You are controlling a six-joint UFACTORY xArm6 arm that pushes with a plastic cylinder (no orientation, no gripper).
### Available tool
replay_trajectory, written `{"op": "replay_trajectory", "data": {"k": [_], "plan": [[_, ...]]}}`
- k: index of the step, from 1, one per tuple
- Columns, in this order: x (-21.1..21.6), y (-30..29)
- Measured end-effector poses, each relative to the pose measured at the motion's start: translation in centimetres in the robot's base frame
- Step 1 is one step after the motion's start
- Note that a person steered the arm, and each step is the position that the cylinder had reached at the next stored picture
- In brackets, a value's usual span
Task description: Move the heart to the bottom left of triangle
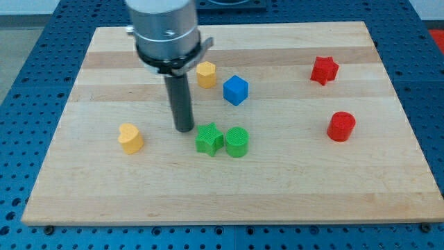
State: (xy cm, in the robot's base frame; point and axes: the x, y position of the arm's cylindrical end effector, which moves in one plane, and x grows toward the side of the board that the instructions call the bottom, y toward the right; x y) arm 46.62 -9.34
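Our tip (184, 128) rests on the board (291, 187) near its middle. It carries no jaws and grasps nothing; it is a bare rod, touching no block at this moment.

The yellow heart (130, 137) lies toward the view's left of our tip and slightly lower, with bare board between the two. This is the relation that governs the coming move: the heart is to the left, so a push toward the right would have to start from the heart's far side.

The heart's lobes appear to face the view's top-left and its point the bottom-right, though the shape is small and we hold this loosely. It is compact, with no marked long axis.

No block here reads clearly as a triangle. The green star (209, 139) sits just to the right of our tip and slightly lower, touching or nearly touching the green cylinder (236, 142). A yellow hexagon (206, 73) and a blue cube (236, 89) lie toward the view's top, near the arm. A red star (324, 70) and a red cylinder (340, 126) stand well apart at the view's right.

We judge the target ambiguous. Until it is settled, the direction of push cannot be fixed.
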Motion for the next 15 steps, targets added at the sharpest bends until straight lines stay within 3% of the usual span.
{"op": "replay_trajectory", "data": {"k": [4, 6, 7, 8, 9, 11, 12, 13, 15], "plan": [[0.5, -11.4], [5.6, -12.0], [5.5, -10.4], [1.6, -5.9], [1.3, -4.8], [1.3, -6.8], [-1.4, -9.6], [-4.3, -7.9], [-4.5, -7.9]]}}
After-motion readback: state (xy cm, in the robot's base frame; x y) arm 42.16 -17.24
